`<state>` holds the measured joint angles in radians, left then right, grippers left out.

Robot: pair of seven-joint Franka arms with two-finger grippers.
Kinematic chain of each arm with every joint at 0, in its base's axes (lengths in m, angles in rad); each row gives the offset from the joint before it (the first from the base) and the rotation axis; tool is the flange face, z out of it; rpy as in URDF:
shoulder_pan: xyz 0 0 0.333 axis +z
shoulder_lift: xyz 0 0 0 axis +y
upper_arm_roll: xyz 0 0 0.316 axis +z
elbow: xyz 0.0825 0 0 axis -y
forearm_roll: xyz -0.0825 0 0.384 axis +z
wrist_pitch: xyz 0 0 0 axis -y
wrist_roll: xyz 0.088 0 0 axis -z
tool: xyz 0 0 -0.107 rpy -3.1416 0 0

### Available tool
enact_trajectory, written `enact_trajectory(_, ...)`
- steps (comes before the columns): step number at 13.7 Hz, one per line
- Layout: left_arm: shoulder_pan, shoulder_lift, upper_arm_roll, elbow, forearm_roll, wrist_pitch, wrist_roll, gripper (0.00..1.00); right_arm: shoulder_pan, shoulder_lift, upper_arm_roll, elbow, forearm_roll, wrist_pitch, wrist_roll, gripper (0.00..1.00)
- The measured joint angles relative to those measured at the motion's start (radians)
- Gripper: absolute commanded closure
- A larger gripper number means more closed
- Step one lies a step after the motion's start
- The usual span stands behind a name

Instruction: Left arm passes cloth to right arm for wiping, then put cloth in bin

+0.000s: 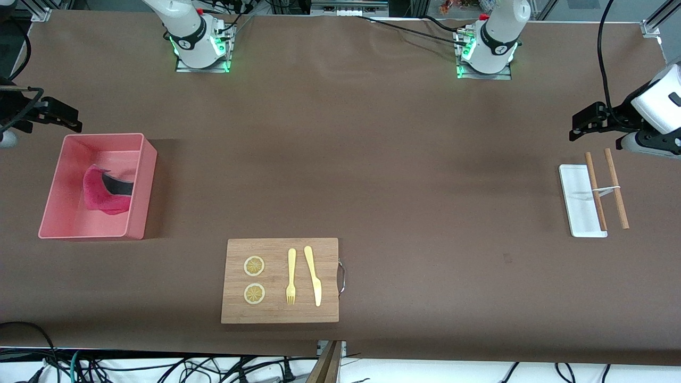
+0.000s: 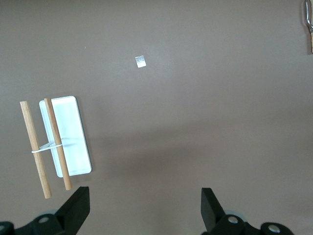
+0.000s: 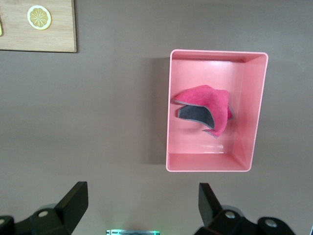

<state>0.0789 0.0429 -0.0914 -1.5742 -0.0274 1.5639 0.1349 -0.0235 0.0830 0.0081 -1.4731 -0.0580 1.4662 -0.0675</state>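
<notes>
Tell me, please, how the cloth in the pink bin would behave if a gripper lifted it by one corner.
The cloth lies crumpled and folded over itself in the bin, so it is probably floppy and would hang and unfold. It looks thin, so likely light. Being soft, it should neither roll nor break, though a loose fold might drag on the bin wall.

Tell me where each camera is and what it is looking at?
Front view: high across the table, facing both arm bases; left gripper and right gripper wait open at the table's ends.
Left wrist view: on the left arm, looking down at the white tray and wooden sticks; its fingers show.
Right wrist view: on the right arm, looking down at the bin holding the cloth.
Shared: front and right wrist views both show the wooden board.
</notes>
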Motion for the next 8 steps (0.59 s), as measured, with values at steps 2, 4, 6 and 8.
enact_trajectory(2, 0.000, 0.000, 0.000, 0.000, 0.000, 0.000, 0.000, 0.00, 0.000, 0.000, 0.009, 0.001, -0.012, -0.003, 0.003, 0.00)
enact_trajectory(4, 0.000, 0.000, 0.000, 0.000, 0.000, 0.000, 0.000, 0.00, 0.000, 0.000, 0.021, 0.001, -0.015, -0.016, 0.049, 0.00)
enact_trajectory(6, 0.000, 0.000, 0.000, 0.000, 0.000, 0.000, 0.000, 0.00, 0.000, 0.000, 0.035, 0.001, -0.015, -0.044, 0.112, 0.00)
enact_trajectory(8, 0.000, 0.000, 0.000, 0.000, 0.000, 0.000, 0.000, 0.00, 0.000, 0.000, 0.036, 0.001, -0.015, -0.054, 0.125, 0.00)
